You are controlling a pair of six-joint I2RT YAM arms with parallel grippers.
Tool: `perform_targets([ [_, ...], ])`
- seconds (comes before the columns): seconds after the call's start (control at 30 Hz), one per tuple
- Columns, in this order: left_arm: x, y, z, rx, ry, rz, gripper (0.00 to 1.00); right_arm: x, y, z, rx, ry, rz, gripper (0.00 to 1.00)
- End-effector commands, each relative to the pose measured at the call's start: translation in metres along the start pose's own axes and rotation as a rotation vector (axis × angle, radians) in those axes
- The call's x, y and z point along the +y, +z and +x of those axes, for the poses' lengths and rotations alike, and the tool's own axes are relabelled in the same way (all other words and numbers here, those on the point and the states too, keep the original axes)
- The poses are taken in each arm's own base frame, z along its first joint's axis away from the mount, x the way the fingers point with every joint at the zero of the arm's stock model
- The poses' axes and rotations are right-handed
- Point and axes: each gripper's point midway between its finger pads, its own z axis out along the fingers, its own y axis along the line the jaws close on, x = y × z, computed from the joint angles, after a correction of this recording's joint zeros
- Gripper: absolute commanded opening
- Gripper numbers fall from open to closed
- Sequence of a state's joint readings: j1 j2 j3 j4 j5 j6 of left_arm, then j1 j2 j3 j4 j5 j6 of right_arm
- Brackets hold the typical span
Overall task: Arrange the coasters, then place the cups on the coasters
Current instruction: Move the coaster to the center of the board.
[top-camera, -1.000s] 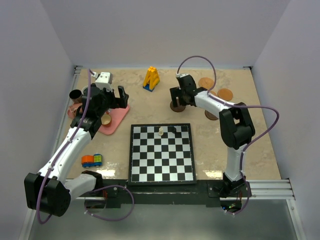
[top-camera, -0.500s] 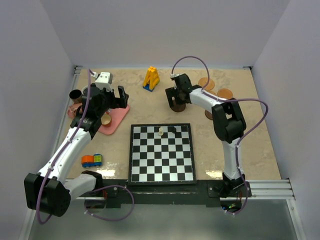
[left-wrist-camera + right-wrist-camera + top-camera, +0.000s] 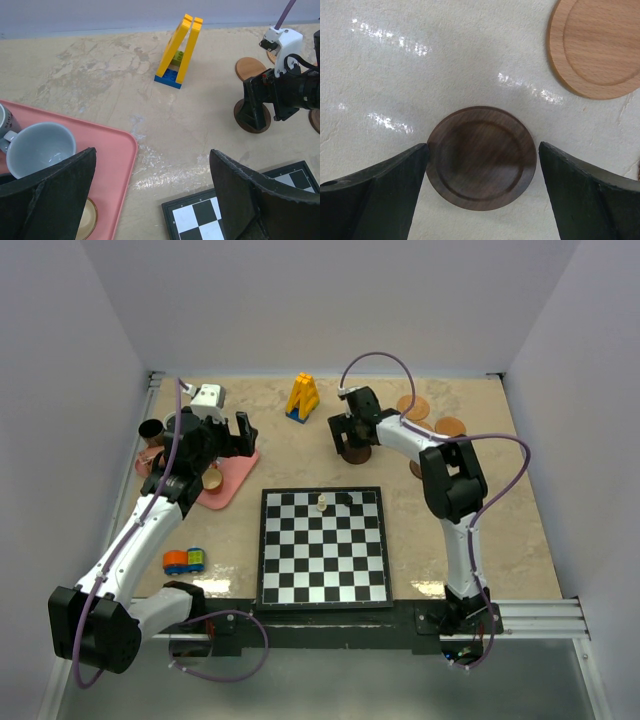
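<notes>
My right gripper [image 3: 482,150] is open and points down at a slant at a dark brown coaster [image 3: 481,157] lying flat on the table, one finger on each side of it. The left finger almost touches its rim. A light tan coaster [image 3: 597,47] lies beyond it. In the top view, two tan coasters [image 3: 412,405] [image 3: 450,427] lie at the back right. My left gripper [image 3: 152,165] is open and empty above the edge of the pink tray [image 3: 115,150]. On the tray stand a pale blue cup [image 3: 37,147], a grey cup [image 3: 4,125] and a black cup [image 3: 150,428].
A chessboard [image 3: 323,545] with two small pieces lies in the middle near the arms. A yellow brick frame [image 3: 303,397] stands at the back centre. An orange, blue and green toy [image 3: 184,561] lies front left. Walls enclose the table on three sides.
The right arm's elbow has swung left and its gripper has edged a little left above the dark coaster. The left arm has not moved.
</notes>
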State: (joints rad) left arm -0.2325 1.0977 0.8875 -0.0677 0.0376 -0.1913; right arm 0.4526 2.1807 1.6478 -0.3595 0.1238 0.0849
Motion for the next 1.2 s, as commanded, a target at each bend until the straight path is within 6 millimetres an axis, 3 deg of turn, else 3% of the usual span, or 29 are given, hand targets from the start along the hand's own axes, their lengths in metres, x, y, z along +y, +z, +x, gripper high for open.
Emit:
perform_targets([
  [0.0, -0.008, 0.0, -0.018, -0.061, -0.008, 0.026, 1.0, 0.004, 0.004, 0.006, 0.027, -0.023, -0.014, 0.98],
  [0.73, -0.008, 0.0, -0.019, -0.062, -0.007, 0.025, 1.0, 0.012, 0.01, 0.054, 0.131, -0.028, -0.032, 0.99],
  [1.17, -0.008, -0.002, -0.022, -0.071, -0.008, 0.026, 1.0, 0.002, 0.006, 0.082, 0.186, 0.016, 0.045, 0.96],
])
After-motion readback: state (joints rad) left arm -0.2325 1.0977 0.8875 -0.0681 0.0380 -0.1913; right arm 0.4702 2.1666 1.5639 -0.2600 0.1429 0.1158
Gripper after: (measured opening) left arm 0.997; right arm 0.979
